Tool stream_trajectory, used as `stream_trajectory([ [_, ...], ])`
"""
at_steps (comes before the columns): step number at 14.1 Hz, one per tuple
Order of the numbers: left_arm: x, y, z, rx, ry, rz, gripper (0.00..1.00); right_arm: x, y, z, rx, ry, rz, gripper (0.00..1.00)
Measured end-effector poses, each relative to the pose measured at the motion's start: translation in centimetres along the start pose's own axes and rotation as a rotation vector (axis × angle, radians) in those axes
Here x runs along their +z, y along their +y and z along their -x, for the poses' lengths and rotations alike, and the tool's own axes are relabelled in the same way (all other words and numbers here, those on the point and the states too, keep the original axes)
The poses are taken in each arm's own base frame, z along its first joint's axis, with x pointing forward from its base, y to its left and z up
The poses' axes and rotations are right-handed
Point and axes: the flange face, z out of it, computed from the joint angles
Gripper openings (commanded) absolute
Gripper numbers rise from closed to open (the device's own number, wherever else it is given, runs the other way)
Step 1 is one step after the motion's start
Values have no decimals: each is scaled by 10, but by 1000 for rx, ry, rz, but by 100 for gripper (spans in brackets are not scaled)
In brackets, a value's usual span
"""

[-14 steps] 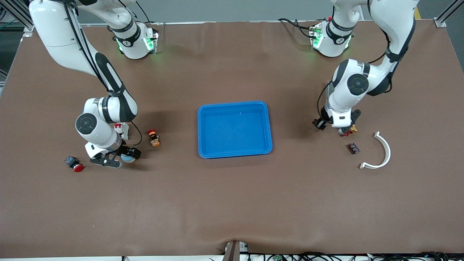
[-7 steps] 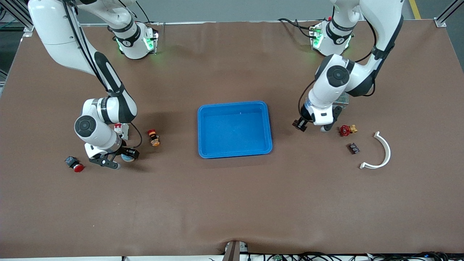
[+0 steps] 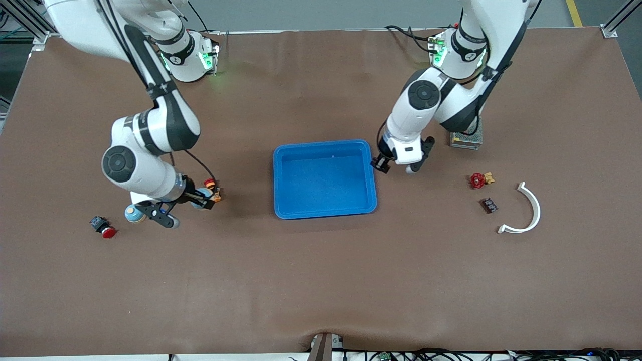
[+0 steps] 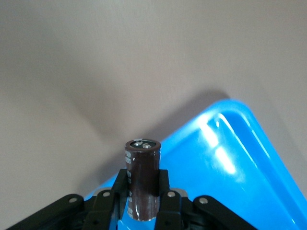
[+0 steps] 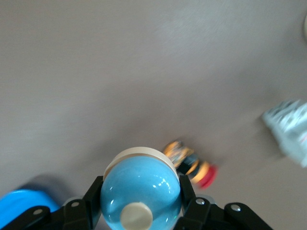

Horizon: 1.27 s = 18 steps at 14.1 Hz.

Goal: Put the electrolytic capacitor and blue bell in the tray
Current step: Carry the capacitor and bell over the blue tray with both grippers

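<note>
Front view: my left gripper (image 3: 412, 167) hangs just beside the blue tray (image 3: 372, 195), at the rim on the left arm's end, and what it carries is hidden under the wrist here. My right gripper (image 3: 200, 194) is over the table toward the right arm's end, well apart from the tray, with a small orange and red part (image 3: 215, 192) right beside it. A black switch with a red button (image 3: 103, 227) lies nearer that end of the table. Toward the left arm's end lie a red-knobbed valve (image 3: 479, 179), a small dark chip (image 3: 489, 204), a white curved strip (image 3: 529, 210) and a metal mesh box (image 3: 466, 139).

Left wrist view: my fingers (image 4: 164, 191) are clamped on the electrolytic capacitor (image 4: 142, 176), a dark brown cylinder. Its long axis runs along my fingers, and its silvery end cap points away from my wrist, out past the fingertips. A rounded corner of the tray shows below it.

Right wrist view: my fingers (image 5: 188, 195) are closed tight on the blue bell (image 5: 140, 193), a glossy blue dome. Its cream knob faces the camera and its cream rim points away from it, toward the table. The orange and red part lies on the table beside the bell.
</note>
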Motion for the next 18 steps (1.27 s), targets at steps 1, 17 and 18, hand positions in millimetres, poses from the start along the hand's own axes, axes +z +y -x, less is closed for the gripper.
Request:
stream_trajectory([
  [1,6,3,11,-12,-12,-6,0,-5,-16,13,60,4,-12,0],
  [17,75,20,50,-71,-95,-87,99,93,-170,170,515,99,-47,0],
  [18,73,23,48,-76,-94,-81,100,97,-172,174,513,98,-50,0],
])
